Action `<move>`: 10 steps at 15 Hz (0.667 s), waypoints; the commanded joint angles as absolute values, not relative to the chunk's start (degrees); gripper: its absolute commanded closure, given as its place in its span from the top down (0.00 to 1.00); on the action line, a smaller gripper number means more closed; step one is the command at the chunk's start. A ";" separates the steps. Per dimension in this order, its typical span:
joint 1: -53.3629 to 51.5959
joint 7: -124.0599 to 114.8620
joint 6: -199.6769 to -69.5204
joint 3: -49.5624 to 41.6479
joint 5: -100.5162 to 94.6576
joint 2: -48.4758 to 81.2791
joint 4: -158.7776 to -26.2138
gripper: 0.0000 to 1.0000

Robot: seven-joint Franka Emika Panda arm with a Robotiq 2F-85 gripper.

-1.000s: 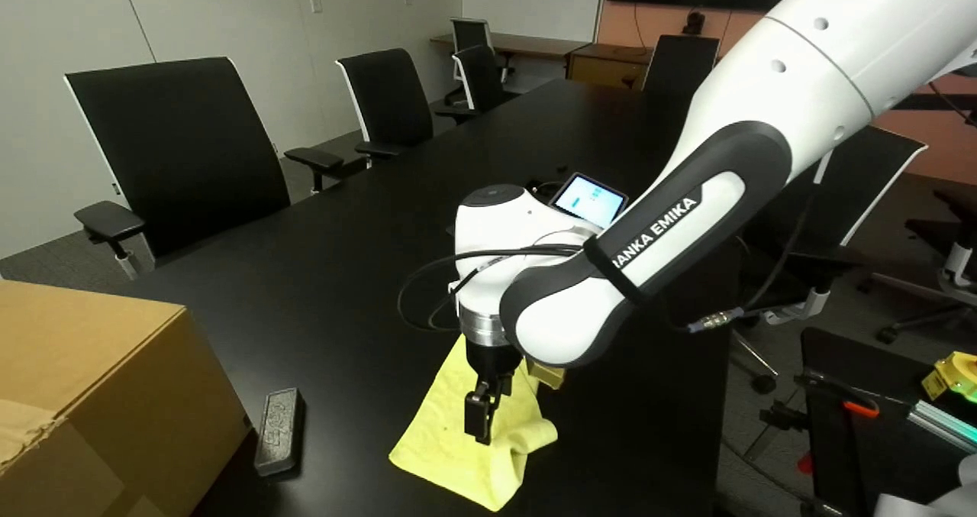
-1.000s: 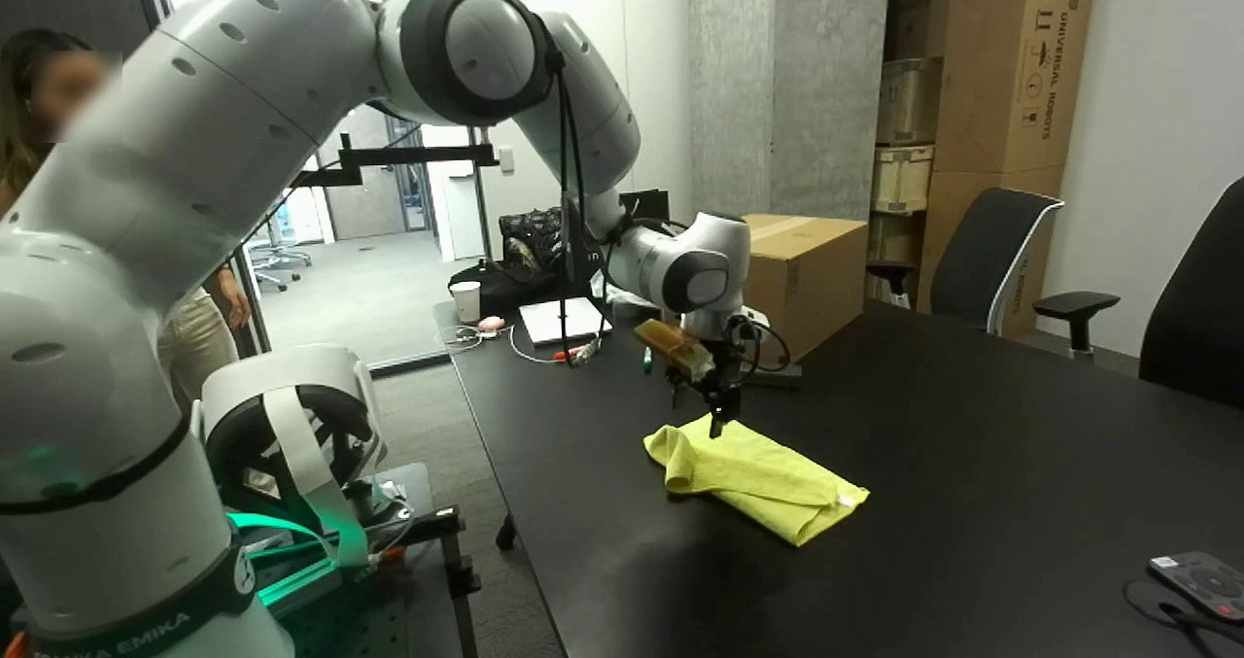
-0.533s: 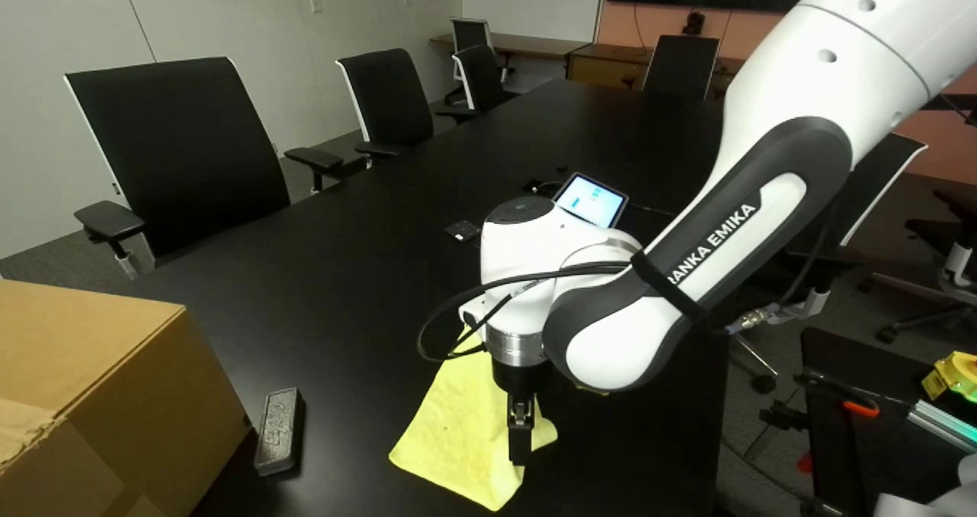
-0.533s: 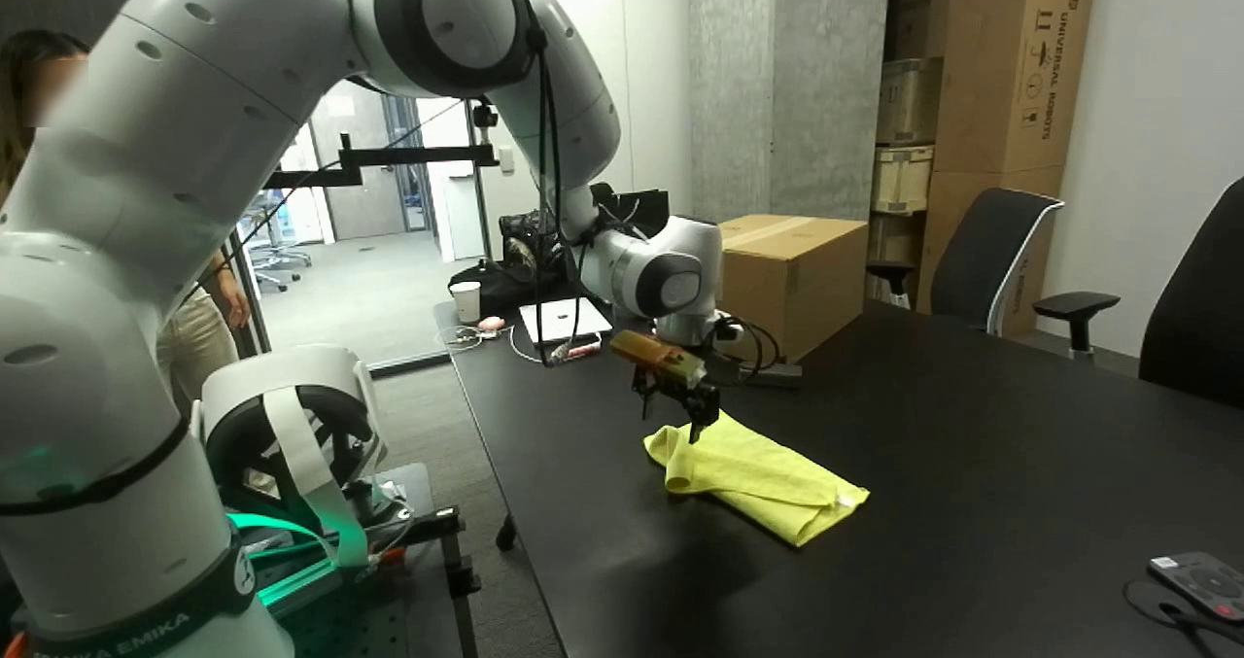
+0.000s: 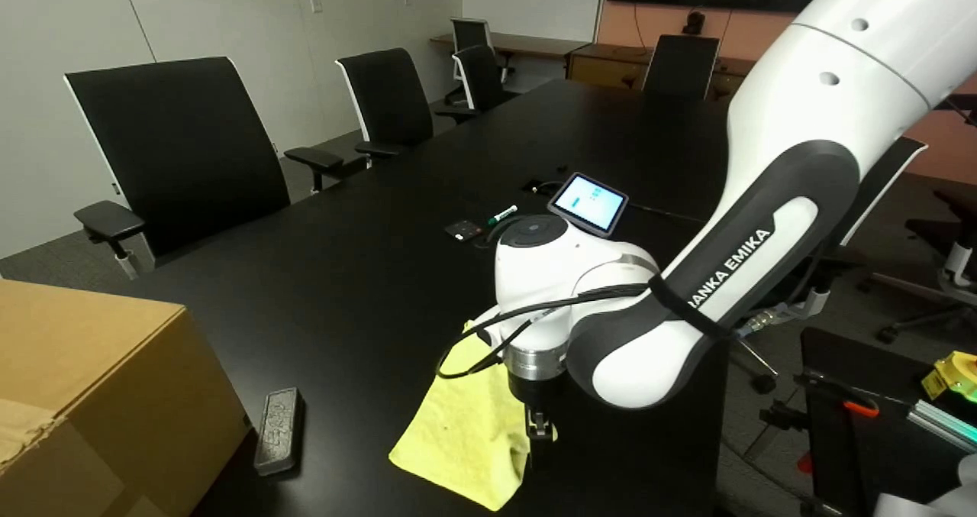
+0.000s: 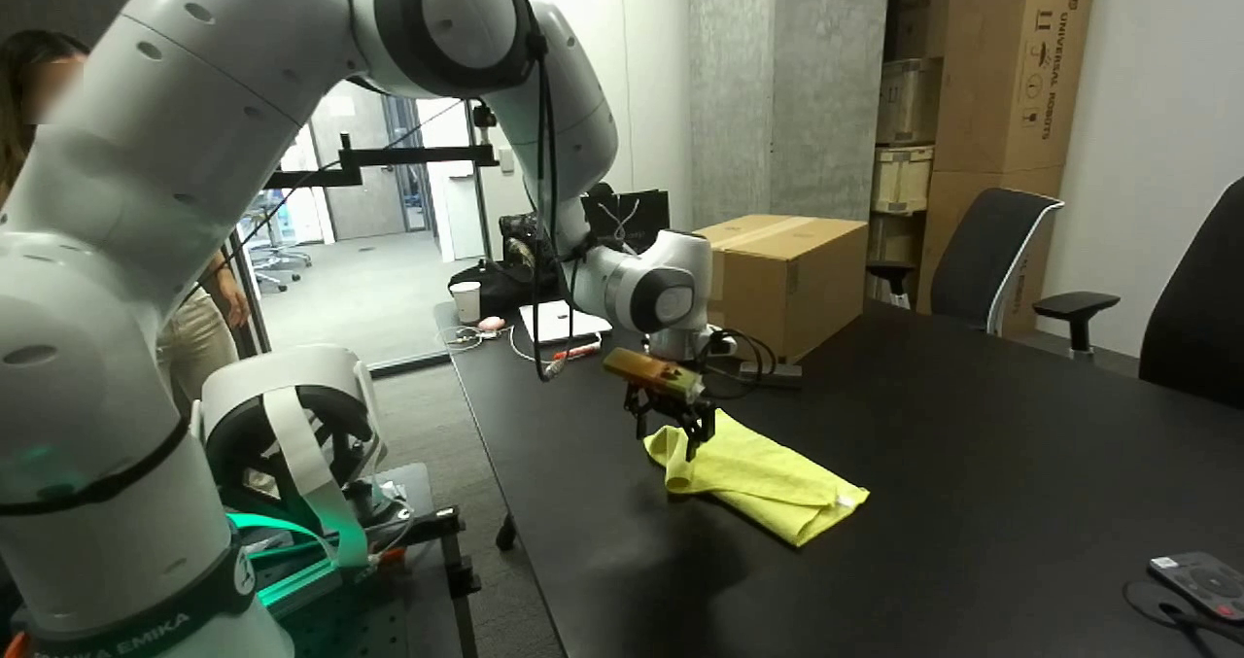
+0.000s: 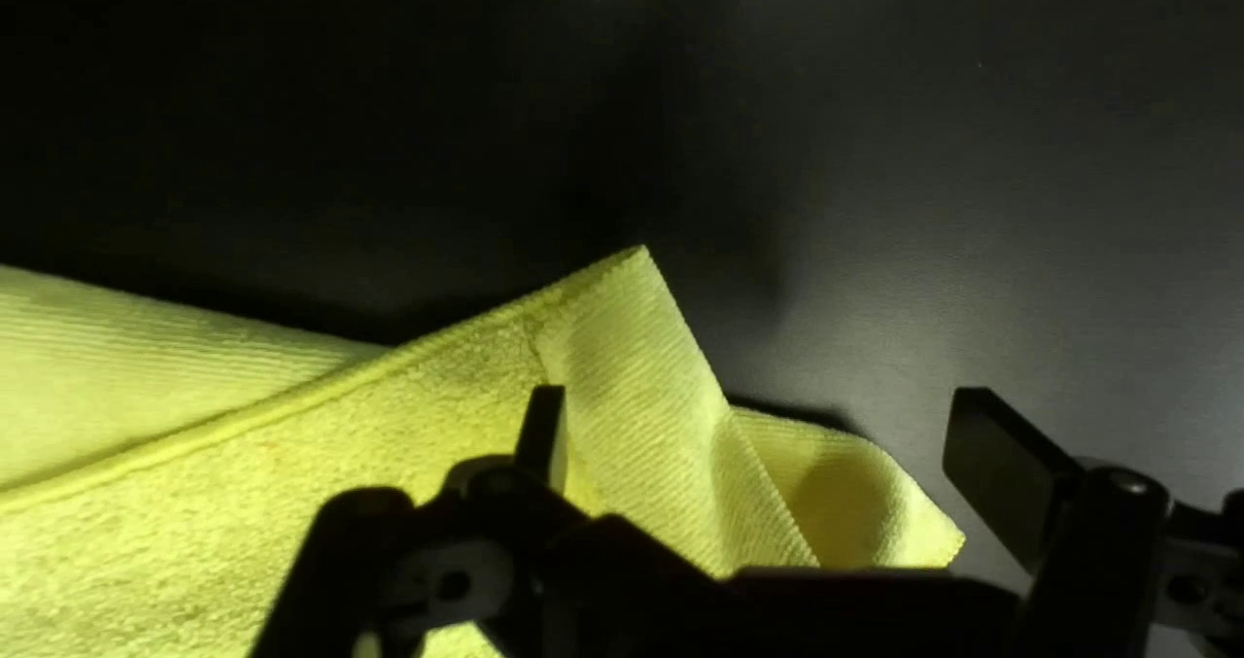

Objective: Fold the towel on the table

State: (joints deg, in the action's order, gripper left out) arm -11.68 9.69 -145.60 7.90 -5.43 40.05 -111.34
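The pale yellow towel (image 5: 462,433) lies on the glossy black table (image 5: 343,334). It also shows in an exterior view (image 6: 768,468), with one end bunched and curled and layers overlapping at the other end. In the wrist view the towel (image 7: 292,483) has a turned-over corner strip and a loose tip. My gripper (image 7: 763,430) is open and empty, its fingers apart on either side of that strip and tip. One finger is over the towel, the other over bare table. In both exterior views the gripper (image 5: 539,431) (image 6: 667,442) hangs just above the bunched end.
A tan cardboard box (image 5: 99,395) and a black eraser-like block (image 5: 279,431) stand beside the towel. A tablet (image 5: 588,203), a marker (image 5: 503,214) and a small dark device (image 5: 463,231) lie further along the table. A remote (image 6: 1205,580) lies near a table edge.
The arm has swung toward the bunched end of the towel, rightward in one exterior picture and leftward in the opposite one, and the wrist has turned and lowered slightly. The towel has not moved.
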 commanded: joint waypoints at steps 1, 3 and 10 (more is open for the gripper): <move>-11.65 8.94 -148.06 7.09 -7.35 39.44 -112.48 1.00; -12.01 8.48 -148.84 6.44 -8.03 39.59 -112.22 1.00; -14.52 4.71 -147.39 5.38 -9.76 39.95 -110.26 1.00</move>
